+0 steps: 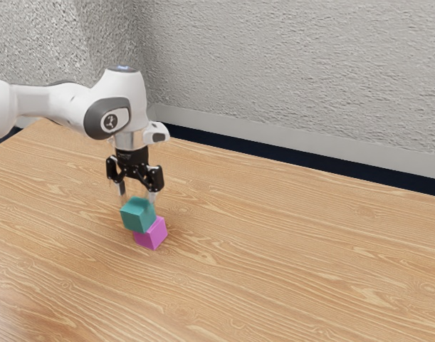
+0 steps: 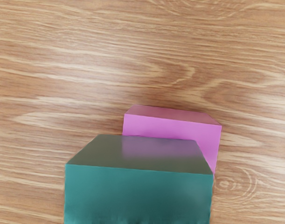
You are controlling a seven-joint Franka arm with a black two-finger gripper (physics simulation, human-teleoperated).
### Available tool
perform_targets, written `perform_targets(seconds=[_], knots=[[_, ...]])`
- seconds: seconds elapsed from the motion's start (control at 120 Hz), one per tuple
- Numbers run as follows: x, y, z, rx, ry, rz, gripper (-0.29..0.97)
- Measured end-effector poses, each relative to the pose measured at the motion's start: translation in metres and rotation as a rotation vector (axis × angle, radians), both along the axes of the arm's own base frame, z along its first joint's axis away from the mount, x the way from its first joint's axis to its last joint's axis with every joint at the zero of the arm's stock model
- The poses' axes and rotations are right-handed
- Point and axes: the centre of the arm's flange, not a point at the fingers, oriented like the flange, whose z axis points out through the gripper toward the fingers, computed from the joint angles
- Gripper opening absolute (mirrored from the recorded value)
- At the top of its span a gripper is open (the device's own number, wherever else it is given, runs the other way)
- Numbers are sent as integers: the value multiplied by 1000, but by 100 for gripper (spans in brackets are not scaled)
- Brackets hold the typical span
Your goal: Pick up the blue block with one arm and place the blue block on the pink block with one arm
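Note:
The blue block (image 1: pixel 138 216), teal in colour, rests on top of the pink block (image 1: pixel 152 235) near the middle of the wooden table (image 1: pixel 288 242). It sits offset, overhanging the pink block toward the exterior view's left. My gripper (image 1: pixel 137 197) hangs straight above it, open, with the fingertips (image 1: pixel 152 198) level with the block's top edges and apart from its sides. In the wrist view the blue block (image 2: pixel 137 186) lies just under my hand, and part of the pink block (image 2: pixel 179 130) shows beyond it.
The table runs wide and bare to the exterior view's right and front. A grey textured wall (image 1: pixel 310 64) with a dark baseboard stands behind the table's far edge.

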Motion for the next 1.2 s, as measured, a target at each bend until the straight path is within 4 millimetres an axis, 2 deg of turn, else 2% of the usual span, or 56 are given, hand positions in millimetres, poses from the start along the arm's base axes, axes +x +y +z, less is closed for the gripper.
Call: perform_targets(seconds=[0.15,0.217,0.325,0.483,0.533,0.617,0.767,0.85,0.917,0.95,1.0,1.042,1.092,1.2], knots=[[11,-2,43,15,-68,13,66],[21,3,81,25,-125,33,67],[30,2,163,47,-226,54,67],[25,3,232,52,-267,81,68],[23,-4,256,62,-286,75,68],[19,-12,268,110,-275,61,68],[14,-2,261,163,-210,92,68],[10,-3,271,149,-202,100,68],[5,-2,293,139,-228,107,68],[-4,-4,318,135,-262,113,68],[-29,-10,366,135,-325,122,68],[-47,-16,390,138,-347,121,68],[-56,-21,397,129,-336,113,68],[-63,-19,395,109,-295,104,68]])
